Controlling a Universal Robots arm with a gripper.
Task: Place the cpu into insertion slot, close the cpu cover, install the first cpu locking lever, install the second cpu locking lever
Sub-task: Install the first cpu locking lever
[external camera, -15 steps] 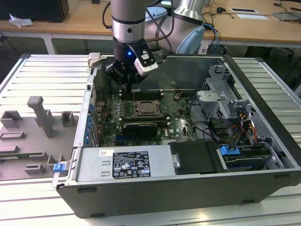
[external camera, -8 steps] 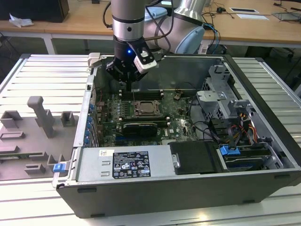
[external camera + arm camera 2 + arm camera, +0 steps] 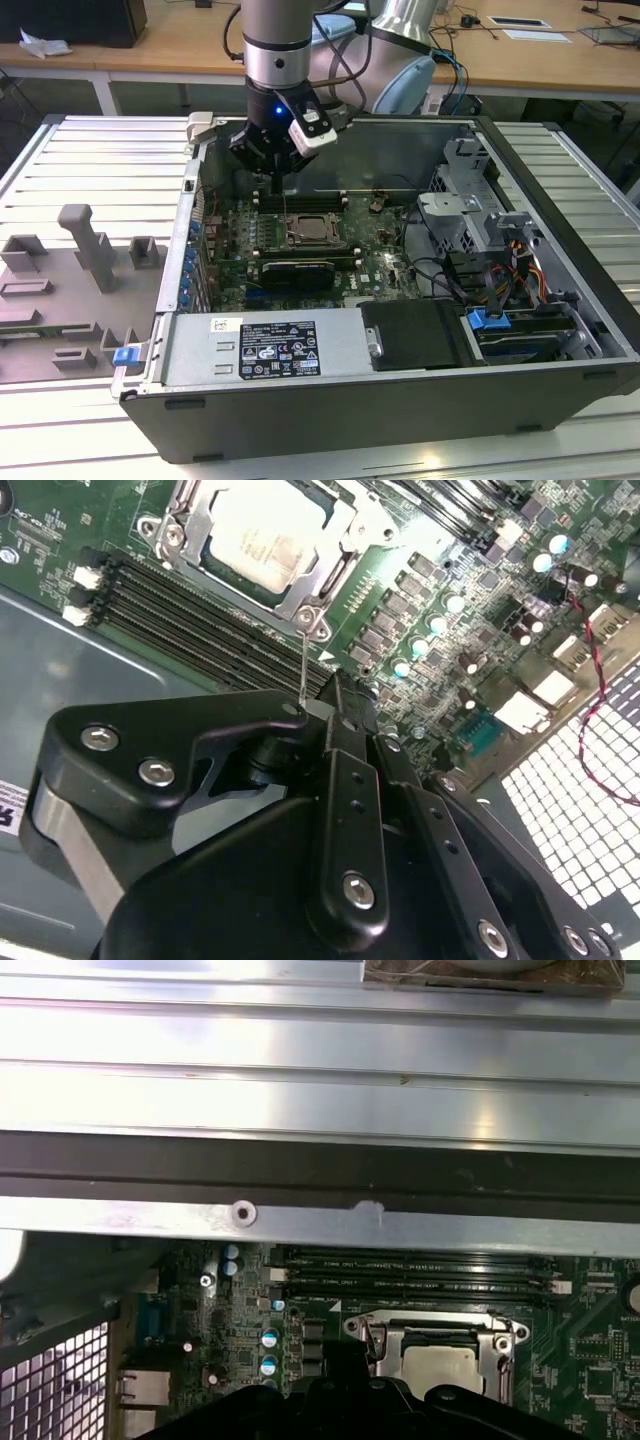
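Above the insertion slot: your gripper is closed beside the upright locking lever.
Lever: thin, springy wire (likely slippery); hold it by its tip.
Cpu: seated under the cpu cover.

Pale silver-beige cpu, silver cpu cover, green circuit board, black memory slots, black pincer.
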